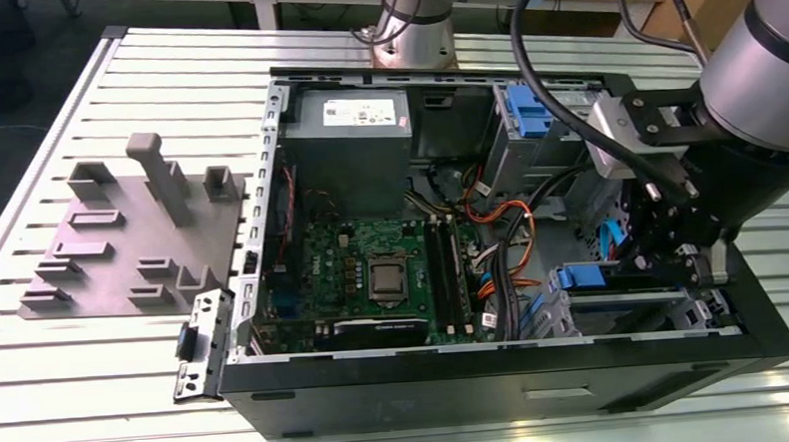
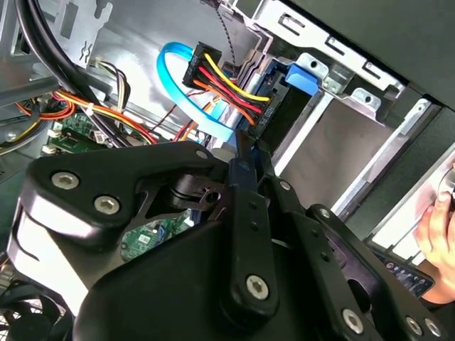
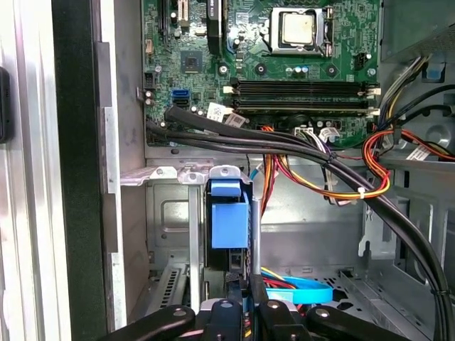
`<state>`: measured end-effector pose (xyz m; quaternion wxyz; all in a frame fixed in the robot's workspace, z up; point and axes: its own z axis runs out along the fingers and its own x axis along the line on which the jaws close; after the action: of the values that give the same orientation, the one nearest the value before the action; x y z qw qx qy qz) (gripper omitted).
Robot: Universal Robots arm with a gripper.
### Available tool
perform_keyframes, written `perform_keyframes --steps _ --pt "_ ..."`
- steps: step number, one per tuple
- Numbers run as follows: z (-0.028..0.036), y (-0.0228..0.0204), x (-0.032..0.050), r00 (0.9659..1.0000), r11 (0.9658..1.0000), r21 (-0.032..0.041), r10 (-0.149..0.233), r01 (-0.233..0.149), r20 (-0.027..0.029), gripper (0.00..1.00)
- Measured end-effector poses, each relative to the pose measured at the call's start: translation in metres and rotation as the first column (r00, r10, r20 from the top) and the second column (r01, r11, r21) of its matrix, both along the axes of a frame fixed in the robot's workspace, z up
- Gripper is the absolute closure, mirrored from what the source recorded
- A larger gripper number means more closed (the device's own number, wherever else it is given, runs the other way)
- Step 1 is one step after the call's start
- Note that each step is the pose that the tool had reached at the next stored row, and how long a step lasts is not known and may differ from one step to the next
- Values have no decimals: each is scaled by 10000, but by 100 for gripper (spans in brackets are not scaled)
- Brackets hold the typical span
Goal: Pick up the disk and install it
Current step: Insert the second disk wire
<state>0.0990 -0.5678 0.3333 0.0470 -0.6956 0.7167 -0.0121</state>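
The disk [image 1: 584, 276] stands on edge in the silver drive cage [image 1: 638, 315] at the near corner of the open computer case, on the exterior view's right. Its blue carrier [image 3: 229, 217] rises above the cage rim, and its dark body sits down in the slot. My gripper [image 1: 643, 262] reaches down into the case right beside it. In both wrist views the black fingers [image 3: 224, 311] come together at the disk's dark cable-plug end, so the gripper [image 3: 247, 295] [image 2: 244, 160] looks shut on it. A blue flat cable and a coloured wire bundle [image 2: 220, 78] end next to the carrier [image 2: 297, 77].
The motherboard [image 1: 370, 272] fills the case floor, with a grey power supply [image 1: 350, 118] at the back. A second cage with a blue latch [image 1: 529, 110] stands behind my arm. Thick black cables [image 3: 284, 145] cross above the cage. A grey fixture plate [image 1: 129, 243] lies outside. A hand [image 2: 437, 227] shows by the case wall.
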Motion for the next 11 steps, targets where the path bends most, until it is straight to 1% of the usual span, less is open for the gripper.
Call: perform_keyframes --steps 7,11 --pt "-41 -6 0 10000 10000 8 -1 1 0 84" --pt "-49 -6 0 10000 10000 9 0 0 0 84"
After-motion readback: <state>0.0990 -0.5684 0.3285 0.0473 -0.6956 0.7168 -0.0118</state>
